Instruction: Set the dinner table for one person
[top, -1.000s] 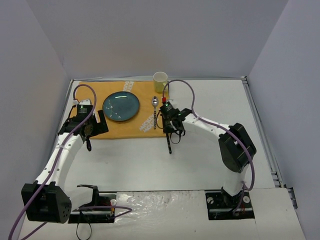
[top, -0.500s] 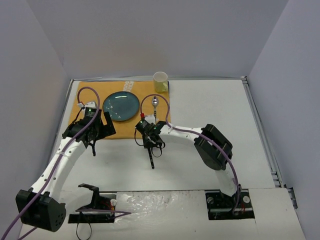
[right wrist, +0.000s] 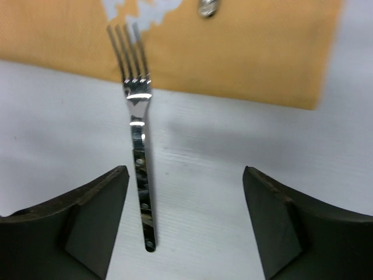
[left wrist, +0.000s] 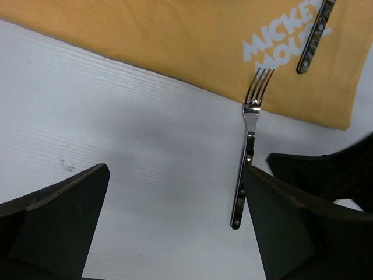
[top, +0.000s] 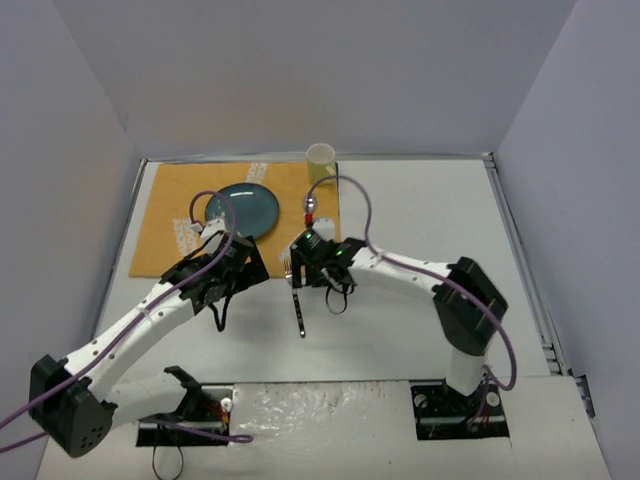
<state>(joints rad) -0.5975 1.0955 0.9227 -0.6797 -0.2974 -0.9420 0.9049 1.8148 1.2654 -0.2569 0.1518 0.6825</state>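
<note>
Now | right pincer (right wrist: 185,204) released, hanging low over fork (right wrist: 140,169) | left pincer (left wrist: 175,216) gaping beside it, arm outstretched

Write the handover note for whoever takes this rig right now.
Left gripper: open, empty, over the white dinner table by the mat's near edge.
Right gripper: open, empty, above the steel fork.
Things: round teal plate and steel spoon on the orange cloth mat; pale yellow cup at its far right corner. The fork lies free, tines on the mat's near edge, handle on the table.
Done: plate, spoon, cup placed.
Left: probably moving the fork fully onto the mat beside the plate.
</note>
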